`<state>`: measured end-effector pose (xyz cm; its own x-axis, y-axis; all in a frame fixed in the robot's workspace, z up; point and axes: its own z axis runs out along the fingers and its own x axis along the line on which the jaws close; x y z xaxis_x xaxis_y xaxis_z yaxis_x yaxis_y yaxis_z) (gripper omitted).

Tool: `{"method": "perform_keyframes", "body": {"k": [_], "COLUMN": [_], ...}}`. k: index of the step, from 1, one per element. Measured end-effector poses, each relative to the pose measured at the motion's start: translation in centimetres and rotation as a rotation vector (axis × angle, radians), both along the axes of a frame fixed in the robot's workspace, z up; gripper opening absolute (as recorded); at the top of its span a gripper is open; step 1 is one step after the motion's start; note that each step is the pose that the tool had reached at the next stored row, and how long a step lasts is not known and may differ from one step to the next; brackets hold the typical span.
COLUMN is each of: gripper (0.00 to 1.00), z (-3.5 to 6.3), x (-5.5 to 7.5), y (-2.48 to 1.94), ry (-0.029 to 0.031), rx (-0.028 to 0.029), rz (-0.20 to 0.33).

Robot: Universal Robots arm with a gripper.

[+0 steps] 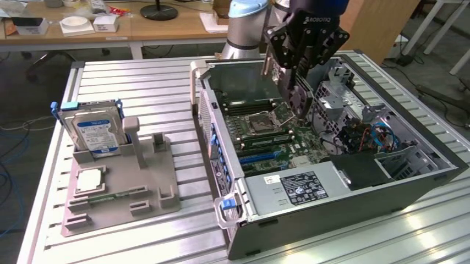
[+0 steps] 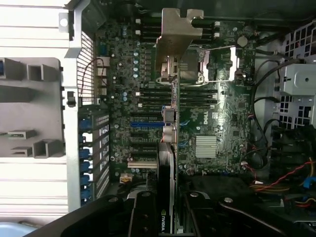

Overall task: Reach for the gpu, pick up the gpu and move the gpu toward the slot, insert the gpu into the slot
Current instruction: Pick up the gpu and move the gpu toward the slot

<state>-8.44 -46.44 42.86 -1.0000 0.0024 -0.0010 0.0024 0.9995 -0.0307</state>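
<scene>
Centrally, the gripper point(image 1: 292, 82) point(image 2: 168, 213) hangs over the open computer case point(image 1: 411, 165), its fingers point(image 2: 143, 215) closed partway and pinching the gpu point(image 1: 300, 104) point(image 2: 167, 168) by its upper edge, partway along its length. The gpu is clear of the board, held in the air above the motherboard point(image 1: 294, 137) point(image 2: 232, 108). Its long axis runs roughly level above the board, somewhat tilted in the exterior view. The metal bracket point(image 2: 177, 39) is at the far end, over the processor socket point(image 1: 268, 116) point(image 2: 217, 64).

The slot is taken here to be the blue connector point(image 1: 257, 158) point(image 2: 145, 125), which is a judgement, since several parallel connectors lie together. It sits below the card and toward the exterior view's left, nearer the power supply point(image 1: 294, 190). In the wrist view the connector's length runs across the card's edge-on line, not along it.

Around the card, the memory sticks point(image 1: 257, 137) lie between socket and slot, a small heatsink point(image 2: 206, 146) stands just beside the slot rows, and the drive cage with its cables point(image 1: 375, 137) is on the exterior view's right. The case wall point(image 1: 209, 110) borders the slot ends. Outside the case, on the bench point(image 1: 147, 82), a grey fixture point(image 1: 121, 184) carries a hard drive point(image 1: 92, 129) and a small silver chip point(image 1: 88, 180), well apart from the gripper.
</scene>
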Motion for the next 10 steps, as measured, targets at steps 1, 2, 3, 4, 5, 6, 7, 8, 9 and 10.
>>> {"method": "perform_keyframes", "body": {"k": [1, 2, 3, 4, 5, 6, 7, 8, 9, 10], "gripper": [0.26, 0.26, 0.26, 0.26, 0.26, 0.26, 0.26, 0.26, 0.26, 0.26], "z": [-0.02, -0.05, -0.08, -0.11, -0.14, -0.17, -0.19, -0.21, -0.23, -0.25], "x": [0.3, 0.7, 1.0, 1.3, 1.6, 1.9, 2.2, 2.4, 2.6, 2.8], "y": [0.0, 0.01, 0.01, 0.01, 0.01, 0.01, 0.01, 0.01, 0.01, 0.01], "ry": [0.0, 0.0001, 0.0001, 0.0, 0.0001, 0.0, 0.0, 0.0, 0.0, 0.0001], "rx": [-0.0001, -0.0001, -0.0001, -0.0001, -0.0001, -0.0001, -0.0001, -0.0001, 0.0, 0.0], "rz": [0.0, 0.0, 0.0, 0.0, 0.0, 0.0, 0.0, 0.0, 0.0, 0.0]}}
